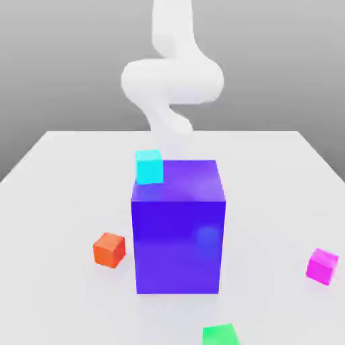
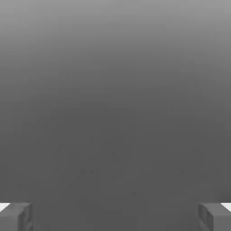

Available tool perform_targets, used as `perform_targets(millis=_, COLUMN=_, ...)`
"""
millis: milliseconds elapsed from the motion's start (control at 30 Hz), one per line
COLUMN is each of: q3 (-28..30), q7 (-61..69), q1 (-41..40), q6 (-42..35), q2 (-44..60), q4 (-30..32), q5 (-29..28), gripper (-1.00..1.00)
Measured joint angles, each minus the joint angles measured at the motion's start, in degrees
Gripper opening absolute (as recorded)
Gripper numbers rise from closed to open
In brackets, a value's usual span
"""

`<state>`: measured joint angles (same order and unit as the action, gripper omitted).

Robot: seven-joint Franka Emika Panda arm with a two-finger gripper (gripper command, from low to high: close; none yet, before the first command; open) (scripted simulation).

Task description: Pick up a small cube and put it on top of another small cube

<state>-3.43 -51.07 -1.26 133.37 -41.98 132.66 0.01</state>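
Cyan cube sat on the blue box; orange, magenta and green cubes lay on the worktop. Jaws stood open and empty; picking and stacking seemingly both remained.

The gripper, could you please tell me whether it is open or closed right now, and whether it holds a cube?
Gripper: open, with no cube between its fingers.

Cubes: cyan, orange, magenta, green; lg. block blue-violet w/ lighter patch.
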Motion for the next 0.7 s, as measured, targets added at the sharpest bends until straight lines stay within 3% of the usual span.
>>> perform_targets(millis=367, q3=-16.0, q7=-25.1, q1=-4.7, q6=7.3, q2=16.5, q4=3.9, q5=-2.5, gripper=0.0)
perform_targets(millis=700, q3=-29.2, q7=-51.3, q1=-6.7, q6=13.6, q2=32.1, q4=7.4, q5=-9.9, gripper=0.0)
